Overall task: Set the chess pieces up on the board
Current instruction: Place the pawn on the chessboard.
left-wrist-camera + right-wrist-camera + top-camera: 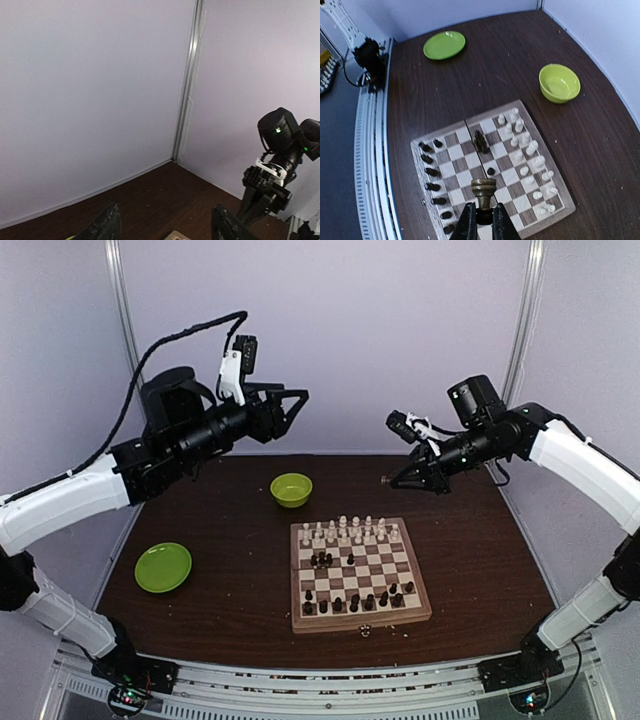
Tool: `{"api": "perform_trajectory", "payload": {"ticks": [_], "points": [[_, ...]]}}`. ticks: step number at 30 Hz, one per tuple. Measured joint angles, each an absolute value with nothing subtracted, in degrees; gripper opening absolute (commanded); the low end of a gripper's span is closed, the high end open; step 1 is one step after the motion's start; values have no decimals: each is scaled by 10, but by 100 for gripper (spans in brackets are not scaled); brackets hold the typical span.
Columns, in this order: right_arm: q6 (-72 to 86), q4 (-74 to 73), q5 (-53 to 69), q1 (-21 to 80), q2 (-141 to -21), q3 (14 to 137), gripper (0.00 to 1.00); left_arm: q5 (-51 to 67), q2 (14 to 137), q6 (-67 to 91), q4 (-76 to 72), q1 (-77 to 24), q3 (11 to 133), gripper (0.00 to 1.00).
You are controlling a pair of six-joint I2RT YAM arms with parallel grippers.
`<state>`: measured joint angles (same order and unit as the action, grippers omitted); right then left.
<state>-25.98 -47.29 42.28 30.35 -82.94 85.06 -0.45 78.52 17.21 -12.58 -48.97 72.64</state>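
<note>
A dark brown wood-grain table (pixel 480 540) was found enclosed by plain pale walls (pixel 380 330) meeting at metal corner strips (pixel 125 310), with a ridged aluminium rail (pixel 330 695) running along its near edge. A lime-green plate (pixel 163 567) lay flat on the near left part of the table. A lime-green bowl (pixel 291 489) stood upright farther back toward the centre, well apart from the plate, and a few pale crumbs (pixel 366 632) were noted on the surface toward the near edge.
</note>
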Motion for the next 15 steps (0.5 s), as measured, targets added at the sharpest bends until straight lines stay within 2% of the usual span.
{"api": "perform_trajectory", "payload": {"ticks": [3,5,15], "points": [[-308,-542,381,307,-869,879,8,-45,796,101,1,-463,804,65],[-329,-578,352,313,-895,891,8,-65,797,75,46,-438,813,66],[-395,-703,146,452,-1011,960,8,-59,739,83,84,-291,667,65]]}}
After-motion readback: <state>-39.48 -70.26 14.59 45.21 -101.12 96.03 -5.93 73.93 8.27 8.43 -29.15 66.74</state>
